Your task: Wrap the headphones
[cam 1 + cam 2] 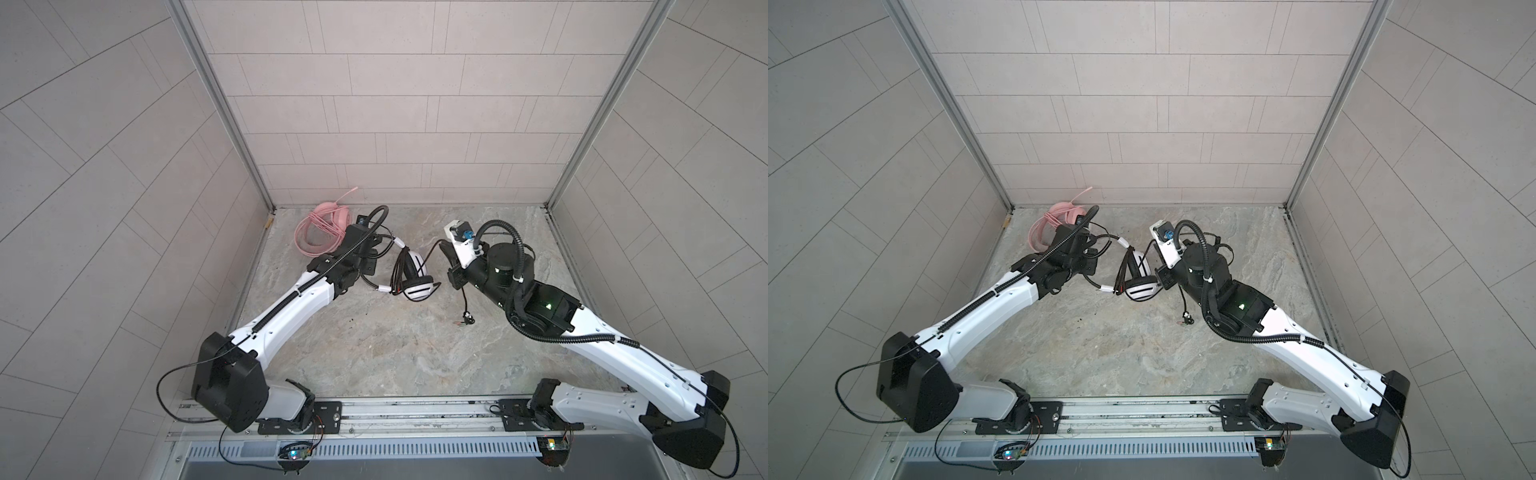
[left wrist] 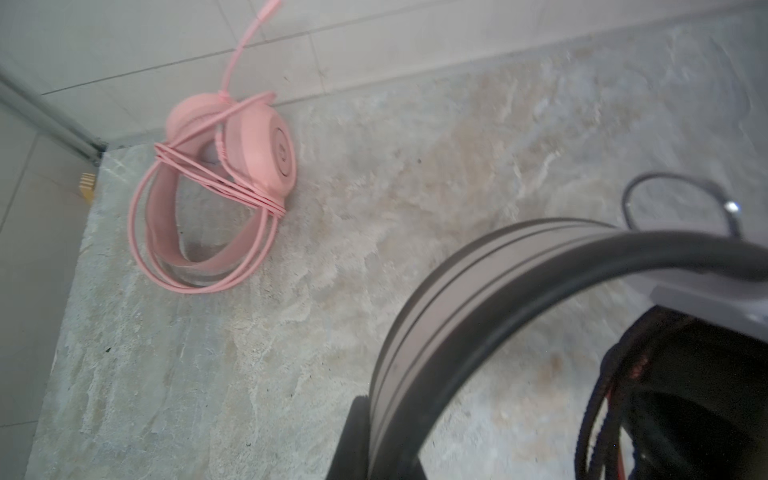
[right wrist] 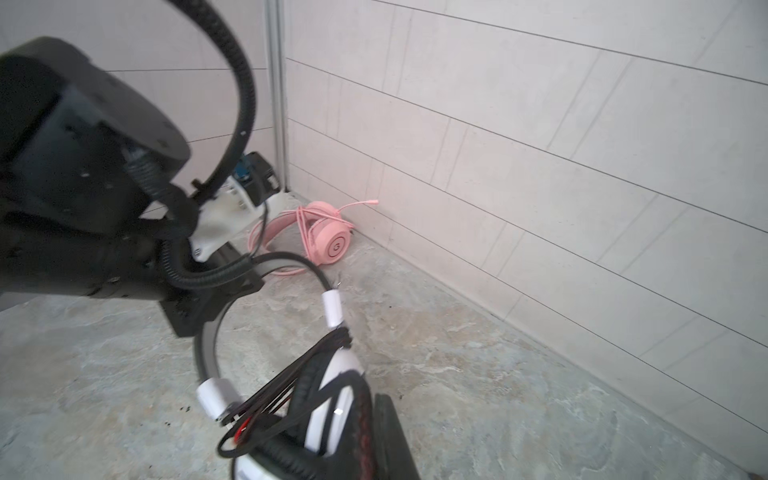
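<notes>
A marbled grey-beige, stone-look tabletop [image 1: 374,353] was seen from above, enclosed by matte pale wall panels [image 1: 395,104] scored like tiles. The pink headset [image 1: 320,232] was laid in the far left corner, just beside the back wall. Its smooth round ear cups were set close together, and its thin pink cable was wound in several loops around the flat headband. One thin pink stalk was raised against the wall. Near the middle of the table, the white-and-black headset [image 1: 415,286] was held between the two arms, its glossy white oval cups lined with black padding. Its curved grey headband [image 2: 419,320], edged with a dark padded rim and joined to the cups through white plastic sleeves [image 3: 332,309], was clamped by the left gripper [image 1: 371,261], whose jaws were closed upon it. The black cable [image 3: 291,380], with red showing among its strands, was drawn in several tight lines across the cups. From there it was led to the right gripper [image 1: 446,250], whose jaws were brought together on it just beside the headset. Below that gripper the loose remainder was hung in the air, with the small plug [image 1: 467,319] dangling above the tabletop.
</notes>
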Available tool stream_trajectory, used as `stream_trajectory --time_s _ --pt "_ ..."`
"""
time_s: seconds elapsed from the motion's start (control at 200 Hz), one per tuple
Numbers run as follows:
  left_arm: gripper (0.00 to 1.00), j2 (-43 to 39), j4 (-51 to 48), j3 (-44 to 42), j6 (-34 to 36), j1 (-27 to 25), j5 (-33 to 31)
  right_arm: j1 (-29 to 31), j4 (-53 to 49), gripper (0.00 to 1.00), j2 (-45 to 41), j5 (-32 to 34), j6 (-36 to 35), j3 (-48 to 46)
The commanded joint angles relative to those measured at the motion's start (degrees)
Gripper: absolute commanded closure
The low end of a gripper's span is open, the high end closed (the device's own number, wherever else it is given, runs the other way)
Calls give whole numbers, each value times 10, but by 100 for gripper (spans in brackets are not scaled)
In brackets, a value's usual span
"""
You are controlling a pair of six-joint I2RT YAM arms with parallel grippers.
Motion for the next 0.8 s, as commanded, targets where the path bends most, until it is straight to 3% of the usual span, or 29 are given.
stream_trajectory --time_s 0.0,0.315,0.525,0.796 --pt "100 -25 -60 26 47 -30 77 -45 20 92 -12 -15 20 13" --pt "100 -68 -69 6 100 -34 260 -146 23 92 25 -92 86 -5" --pt "100 -118 -30 -3 92 -33 295 -157 23 91 57 -109 96 -34" --pt "100 -168 44 14 59 -32 368 -165 42 89 108 -202 124 -55"
